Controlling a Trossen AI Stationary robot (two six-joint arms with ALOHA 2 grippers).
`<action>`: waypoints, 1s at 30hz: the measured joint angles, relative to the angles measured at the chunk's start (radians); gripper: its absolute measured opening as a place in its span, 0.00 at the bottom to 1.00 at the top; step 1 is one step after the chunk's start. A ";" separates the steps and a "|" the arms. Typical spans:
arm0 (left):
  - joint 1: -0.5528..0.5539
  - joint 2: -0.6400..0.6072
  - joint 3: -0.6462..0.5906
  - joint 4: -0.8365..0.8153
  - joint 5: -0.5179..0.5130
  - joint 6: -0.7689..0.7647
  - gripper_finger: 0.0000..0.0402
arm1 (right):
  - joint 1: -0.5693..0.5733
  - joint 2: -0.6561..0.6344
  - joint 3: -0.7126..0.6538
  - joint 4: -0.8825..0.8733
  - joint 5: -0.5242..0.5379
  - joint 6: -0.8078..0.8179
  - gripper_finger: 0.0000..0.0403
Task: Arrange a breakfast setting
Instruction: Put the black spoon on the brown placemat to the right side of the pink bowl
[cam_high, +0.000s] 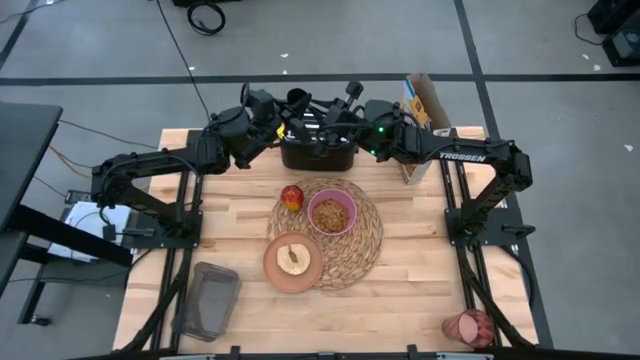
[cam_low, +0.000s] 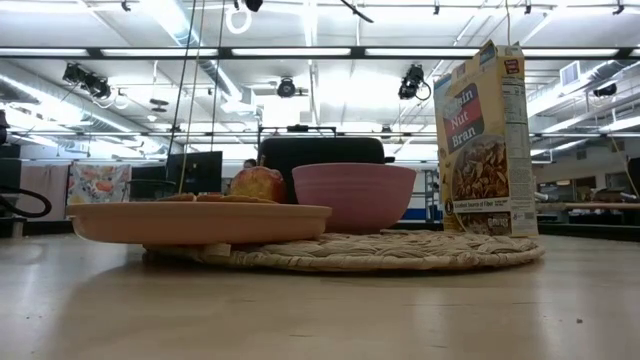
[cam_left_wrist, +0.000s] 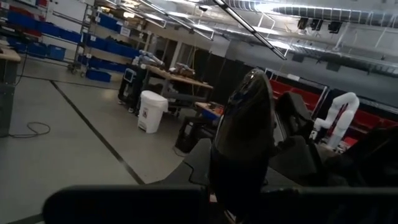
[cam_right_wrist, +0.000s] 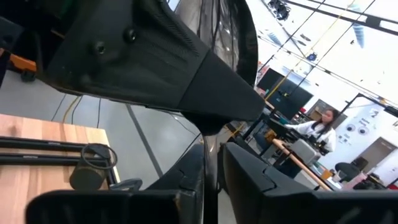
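The round woven placemat (cam_high: 352, 250) lies mid-table. The pink bowl (cam_high: 332, 212), holding brown cereal, stands on it. The salmon-brown plate (cam_high: 293, 262), with a pale piece of food on it, rests on the mat's near-left edge. The red apple (cam_high: 291, 197) sits at its far-left edge. The pink tumbler (cam_high: 468, 327) lies on its side at the table's near right corner. A dark, shiny spoon shows between my grippers. My left gripper (cam_high: 298, 100) is shut on it and my right gripper (cam_high: 350, 95) is closing on its handle, both raised over the far edge above the toaster.
The black toaster (cam_high: 318, 150) stands at the far edge under both grippers. The yellow cereal box (cam_high: 422, 125) stands upright to its right. A dark grey tray (cam_high: 205, 298) lies at the near left. Bare wood lies left and right of the mat.
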 joint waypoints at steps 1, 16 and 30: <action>0.000 0.000 0.000 0.000 0.000 -0.002 0.07 | 0.000 0.000 0.000 0.000 0.000 0.000 0.15; 0.000 0.000 0.000 -0.002 -0.002 -0.042 0.08 | 0.000 0.000 0.000 -0.005 -0.012 0.010 0.04; 0.000 -0.002 0.000 -0.017 -0.003 -0.051 0.36 | 0.000 -0.001 0.000 -0.009 -0.006 0.031 0.03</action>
